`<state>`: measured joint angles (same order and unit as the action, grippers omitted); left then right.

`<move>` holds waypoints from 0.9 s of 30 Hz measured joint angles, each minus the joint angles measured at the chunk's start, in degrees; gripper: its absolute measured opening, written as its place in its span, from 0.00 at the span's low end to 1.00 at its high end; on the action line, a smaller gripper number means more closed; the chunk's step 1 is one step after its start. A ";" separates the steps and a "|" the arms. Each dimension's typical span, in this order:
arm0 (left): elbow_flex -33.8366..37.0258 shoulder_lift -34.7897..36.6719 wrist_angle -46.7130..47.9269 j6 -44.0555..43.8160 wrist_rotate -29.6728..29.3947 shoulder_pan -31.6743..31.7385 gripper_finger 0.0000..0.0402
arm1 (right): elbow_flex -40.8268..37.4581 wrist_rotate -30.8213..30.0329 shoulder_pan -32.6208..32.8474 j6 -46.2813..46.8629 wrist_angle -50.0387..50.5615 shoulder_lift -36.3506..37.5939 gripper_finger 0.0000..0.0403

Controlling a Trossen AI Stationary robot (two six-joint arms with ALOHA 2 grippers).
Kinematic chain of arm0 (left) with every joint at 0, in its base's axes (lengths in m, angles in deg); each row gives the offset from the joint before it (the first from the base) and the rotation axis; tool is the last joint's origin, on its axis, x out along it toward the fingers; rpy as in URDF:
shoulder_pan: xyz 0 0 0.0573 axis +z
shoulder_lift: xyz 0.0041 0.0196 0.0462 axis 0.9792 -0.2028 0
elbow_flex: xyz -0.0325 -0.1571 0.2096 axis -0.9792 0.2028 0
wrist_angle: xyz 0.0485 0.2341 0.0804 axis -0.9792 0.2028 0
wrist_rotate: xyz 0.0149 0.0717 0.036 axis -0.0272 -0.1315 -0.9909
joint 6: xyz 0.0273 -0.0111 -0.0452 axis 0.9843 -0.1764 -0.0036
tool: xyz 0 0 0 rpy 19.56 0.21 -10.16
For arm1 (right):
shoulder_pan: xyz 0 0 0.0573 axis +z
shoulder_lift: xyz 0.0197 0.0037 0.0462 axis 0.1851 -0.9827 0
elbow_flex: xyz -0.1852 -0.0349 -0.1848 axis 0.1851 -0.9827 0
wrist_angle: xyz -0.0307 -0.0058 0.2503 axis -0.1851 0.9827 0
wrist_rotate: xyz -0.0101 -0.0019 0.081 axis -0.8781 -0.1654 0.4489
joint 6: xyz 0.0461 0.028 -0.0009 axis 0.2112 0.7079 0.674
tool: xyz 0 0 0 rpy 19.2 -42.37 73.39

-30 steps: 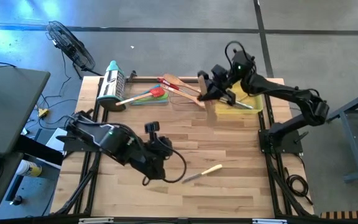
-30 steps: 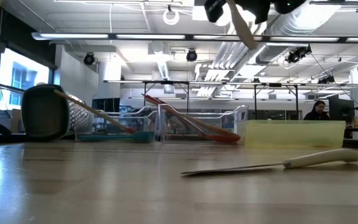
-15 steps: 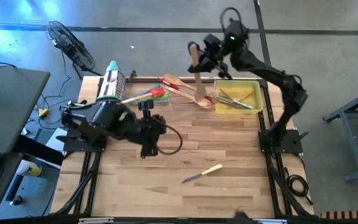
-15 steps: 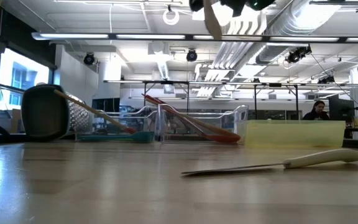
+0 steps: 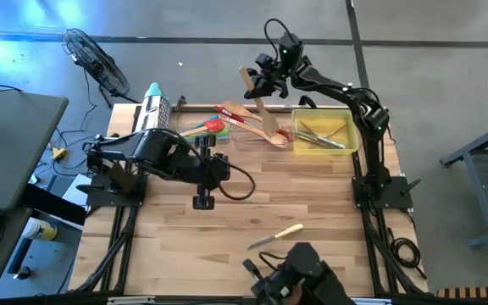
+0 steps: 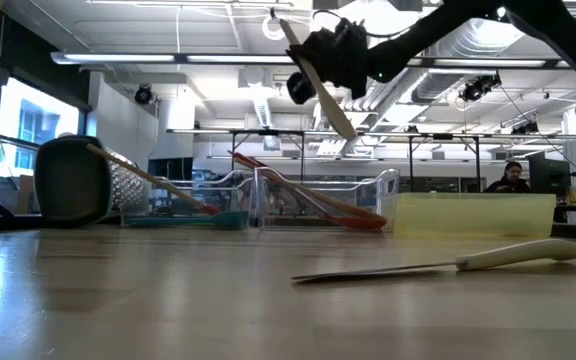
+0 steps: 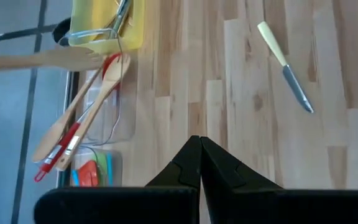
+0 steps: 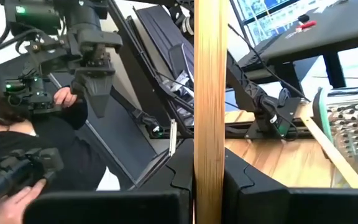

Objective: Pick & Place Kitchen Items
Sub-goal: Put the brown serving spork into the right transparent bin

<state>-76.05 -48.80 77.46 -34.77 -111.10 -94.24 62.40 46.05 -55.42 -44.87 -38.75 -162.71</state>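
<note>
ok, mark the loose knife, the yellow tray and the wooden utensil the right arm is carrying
knife [image 5: 276, 236], high view, where pale handle meets blade
yellow tray [image 5: 351, 134], high view, rim on the right arm's side
wooden utensil [image 8: 209, 93], right wrist view, mid-handle above the right gripper [image 8: 207, 168]

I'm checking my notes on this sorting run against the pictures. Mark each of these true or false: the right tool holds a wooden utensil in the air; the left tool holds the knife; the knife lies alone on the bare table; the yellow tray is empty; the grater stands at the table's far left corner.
1. The right tool holds a wooden utensil in the air. True.
2. The left tool holds the knife. False: it is shut on nothing, well apart from the knife.
3. The knife lies alone on the bare table. True.
4. The yellow tray is empty. False: metal utensils lie in it.
5. The grater stands at the table's far left corner. False: it is there, but lying on its side.
</note>
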 joint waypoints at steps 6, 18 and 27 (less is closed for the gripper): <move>0.02 0.70 0.03 1.49 2.12 2.76 0.00 | 0.00 0.60 -0.60 -2.50 1.58 -2.15 0.05; 0.00 0.61 0.01 2.97 3.02 4.32 0.00 | -4.50 -4.05 -6.04 -20.74 18.86 -2.20 0.05; 0.00 0.61 0.01 5.16 10.01 8.64 0.00 | -8.09 -6.19 -6.36 -27.35 24.81 -2.20 0.05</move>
<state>-76.05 -48.19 77.47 -29.61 -101.09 -85.60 54.32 39.86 -61.78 -72.22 -13.94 -164.90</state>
